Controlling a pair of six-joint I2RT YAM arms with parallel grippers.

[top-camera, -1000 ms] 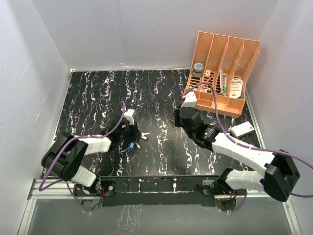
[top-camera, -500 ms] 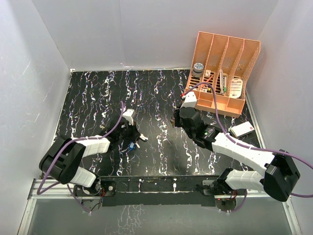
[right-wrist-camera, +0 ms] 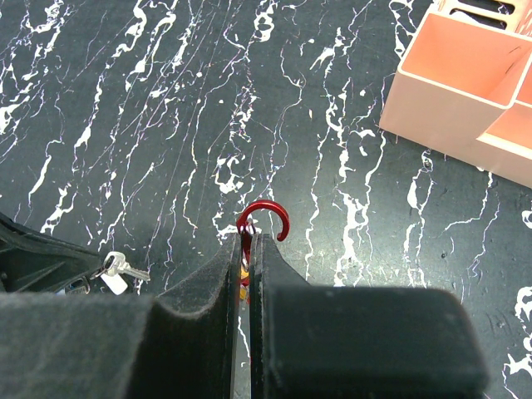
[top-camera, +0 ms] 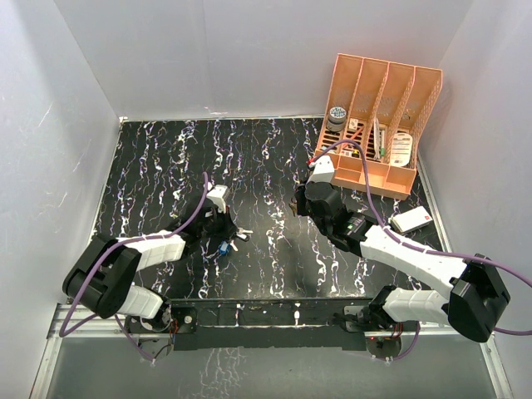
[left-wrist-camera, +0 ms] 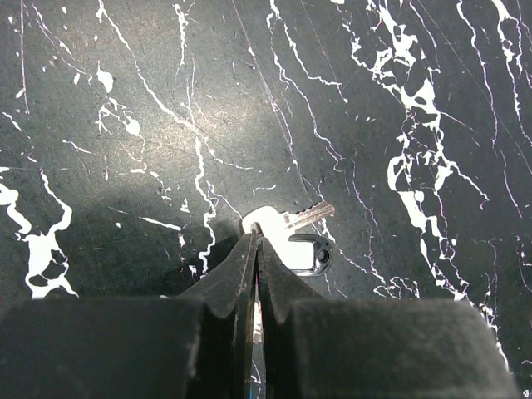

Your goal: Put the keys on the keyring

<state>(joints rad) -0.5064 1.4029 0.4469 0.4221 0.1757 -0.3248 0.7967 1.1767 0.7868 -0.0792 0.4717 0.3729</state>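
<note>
Just at my left fingertips the white-headed key (left-wrist-camera: pixel 278 223) is lying on the table, not held. The slit is slightly open, and the silver blade is sticking out forward over the dark marbled surface (left-wrist-camera: pixel 125 100). My right fingers (right-wrist-camera: pixel 208 287) are clamping the keyring (right-wrist-camera: pixel 264 205) at its base, leaving the red hook standing past the tips with its gap exposed to take a key. A yellow-orange fleck is showing in that slit — possibly a key already threaded, though I cannot be sure. Outward, the two pairs are sitting well apart at mid-surface, and a blue-headed key (top-camera: pixel 223 247) is lying just beside my left fingers — next in line, I judge.
</note>
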